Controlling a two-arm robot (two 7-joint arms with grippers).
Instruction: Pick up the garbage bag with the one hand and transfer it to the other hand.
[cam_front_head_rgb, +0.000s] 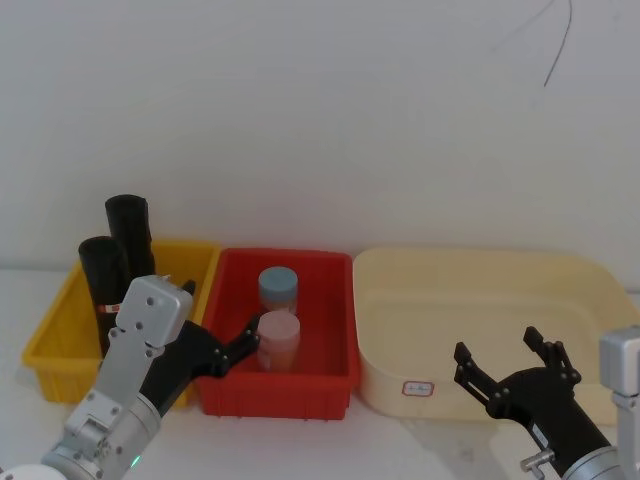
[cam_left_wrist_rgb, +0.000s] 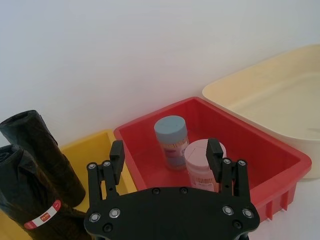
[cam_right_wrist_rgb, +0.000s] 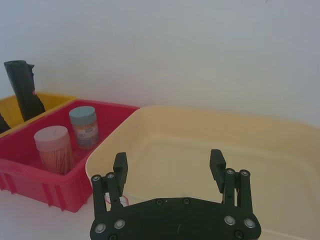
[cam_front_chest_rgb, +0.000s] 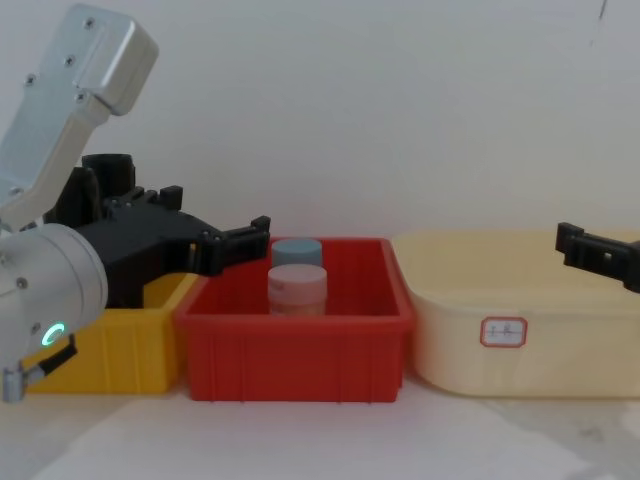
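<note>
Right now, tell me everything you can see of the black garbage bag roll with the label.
The glossy black plastic garbage bag roll, crinkled, with a red-and-white label band low down, stands on end in the yellow plastic bin, close beside a plain black roll. The left end effector hovers open nearby, not touching it.

The glossy black cylindrical garbage bag roll (cam_left_wrist_rgb: 25, 185) wore a red-and-white label band (cam_left_wrist_rgb: 44, 216). Left of the red rectangular plastic bin (cam_front_head_rgb: 280, 395) sat a yellow plastic bin (cam_front_head_rgb: 55, 365); right of it, a cream plastic tub (cam_front_head_rgb: 440, 310) with a red-bordered white sticker (cam_front_head_rgb: 418, 387).
</note>
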